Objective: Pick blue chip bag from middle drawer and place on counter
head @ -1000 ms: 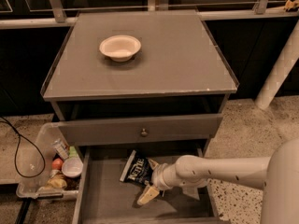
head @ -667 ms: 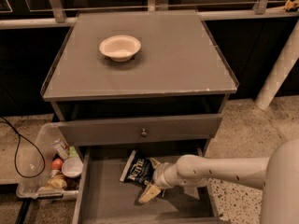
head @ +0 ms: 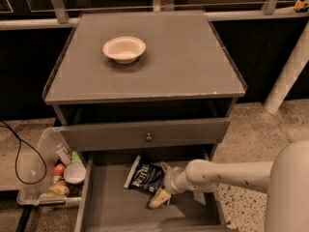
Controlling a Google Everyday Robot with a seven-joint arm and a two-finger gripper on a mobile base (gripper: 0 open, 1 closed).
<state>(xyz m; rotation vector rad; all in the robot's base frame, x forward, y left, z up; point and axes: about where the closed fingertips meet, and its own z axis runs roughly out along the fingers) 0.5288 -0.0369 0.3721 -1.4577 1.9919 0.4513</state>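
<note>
The blue chip bag [head: 144, 176] lies flat on the floor of the open middle drawer [head: 118, 208], near its back, with white lettering facing up. My gripper [head: 162, 183] reaches in from the right on a white arm and sits at the bag's right end. It is open: one finger [head: 159, 199] is in front of the bag and the other is behind it. The counter [head: 188, 66] is the grey cabinet top above.
A white bowl [head: 124, 49] stands on the counter's back left. The drawer front with a round knob [head: 148, 137] is shut, above the open drawer. A clear bin [head: 42, 151] with several items and a black cable [head: 17, 151] are on the floor at left. A white post [head: 289, 71] stands at right.
The gripper's front finger has shifted slightly right, closer to the bag. The bag, drawer and bowl have not moved.
</note>
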